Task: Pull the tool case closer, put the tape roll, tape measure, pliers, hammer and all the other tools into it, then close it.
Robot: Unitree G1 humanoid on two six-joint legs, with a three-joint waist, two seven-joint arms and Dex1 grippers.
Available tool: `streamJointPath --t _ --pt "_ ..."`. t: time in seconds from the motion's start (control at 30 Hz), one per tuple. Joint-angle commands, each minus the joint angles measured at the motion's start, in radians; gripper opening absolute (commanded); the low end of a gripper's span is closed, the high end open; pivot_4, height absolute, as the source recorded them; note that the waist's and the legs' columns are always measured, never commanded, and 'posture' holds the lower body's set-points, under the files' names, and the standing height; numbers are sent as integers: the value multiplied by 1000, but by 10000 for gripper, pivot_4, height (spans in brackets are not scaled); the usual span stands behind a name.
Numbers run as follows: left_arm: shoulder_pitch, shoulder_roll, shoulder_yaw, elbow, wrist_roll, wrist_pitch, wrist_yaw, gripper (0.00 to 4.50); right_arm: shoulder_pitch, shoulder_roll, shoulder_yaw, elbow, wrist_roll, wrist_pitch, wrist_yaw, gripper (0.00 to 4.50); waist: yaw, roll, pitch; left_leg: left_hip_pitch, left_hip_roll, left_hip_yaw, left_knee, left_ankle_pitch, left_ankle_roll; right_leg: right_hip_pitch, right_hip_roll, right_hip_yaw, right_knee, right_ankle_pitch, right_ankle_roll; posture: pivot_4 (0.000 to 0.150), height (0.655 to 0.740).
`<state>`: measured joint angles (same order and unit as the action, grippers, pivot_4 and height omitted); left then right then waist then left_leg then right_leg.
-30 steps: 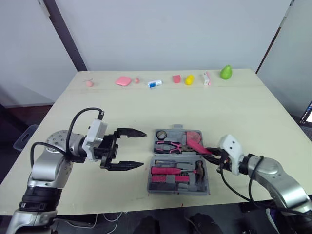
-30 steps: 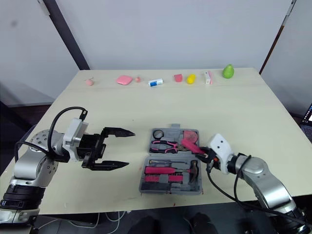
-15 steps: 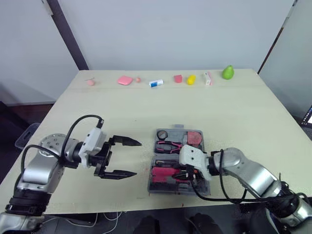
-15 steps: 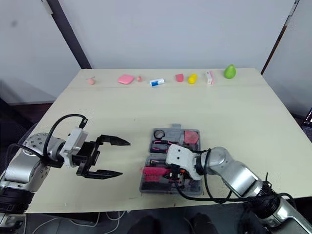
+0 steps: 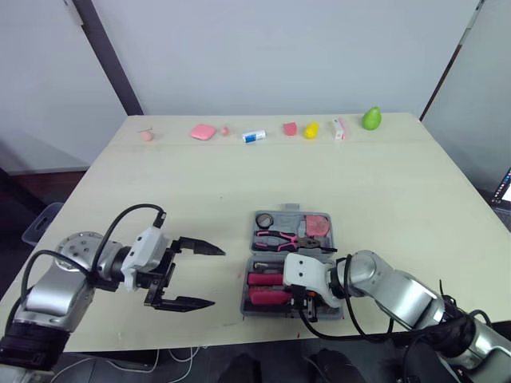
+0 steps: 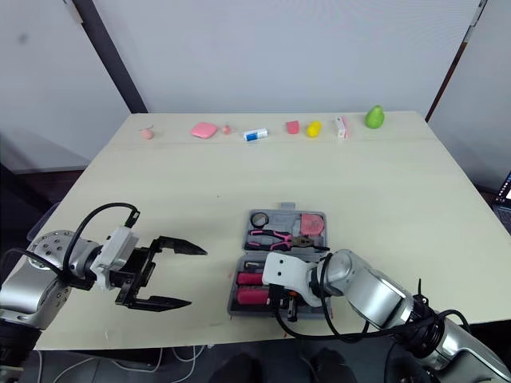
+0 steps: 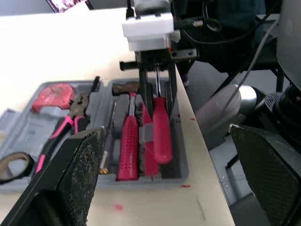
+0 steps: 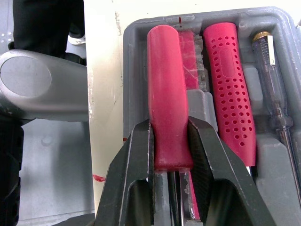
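My right claw (image 8: 169, 141) is clamped on the red screwdriver handle (image 8: 164, 80), low in the tool case (image 8: 134, 70); left claw (image 5: 217, 276) hangs wide apart over the table (image 5: 239, 175), just left of the case.

Pale table (image 5: 239, 179). Near front edge: open grey tool case (image 5: 268, 254). Along far edge, a spaced row: small pink piece (image 5: 146, 136), pink pad (image 5: 202, 132), white-blue tube (image 5: 253, 136), pink block (image 5: 289, 128), yellow piece (image 5: 310, 130), white box (image 5: 338, 128), green pear (image 5: 370, 119).
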<state>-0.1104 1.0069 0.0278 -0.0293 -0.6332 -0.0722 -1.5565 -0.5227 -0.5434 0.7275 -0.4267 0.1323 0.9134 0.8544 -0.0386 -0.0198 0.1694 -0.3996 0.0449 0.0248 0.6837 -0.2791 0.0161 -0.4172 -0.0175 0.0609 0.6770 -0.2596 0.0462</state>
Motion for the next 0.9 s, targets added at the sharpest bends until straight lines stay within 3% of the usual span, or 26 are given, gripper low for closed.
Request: streamJointPath --t 0.03,0.9 --pt "19 36 -1 0 -21 -49 -58 45000 -9 18 5 -28 -5 1 -4 4585 0 0 0 0 0 0 0 0 0 0 0 0 0 0 0 1500 7400" --pt "99 47 15 -15 -27 -85 -58 45000 -2 86 55 43 -58 -17 -30 4585 -2 0 0 0 1 -2 0 0 0 0 0 -3 1 -1 -1 1500 7400"
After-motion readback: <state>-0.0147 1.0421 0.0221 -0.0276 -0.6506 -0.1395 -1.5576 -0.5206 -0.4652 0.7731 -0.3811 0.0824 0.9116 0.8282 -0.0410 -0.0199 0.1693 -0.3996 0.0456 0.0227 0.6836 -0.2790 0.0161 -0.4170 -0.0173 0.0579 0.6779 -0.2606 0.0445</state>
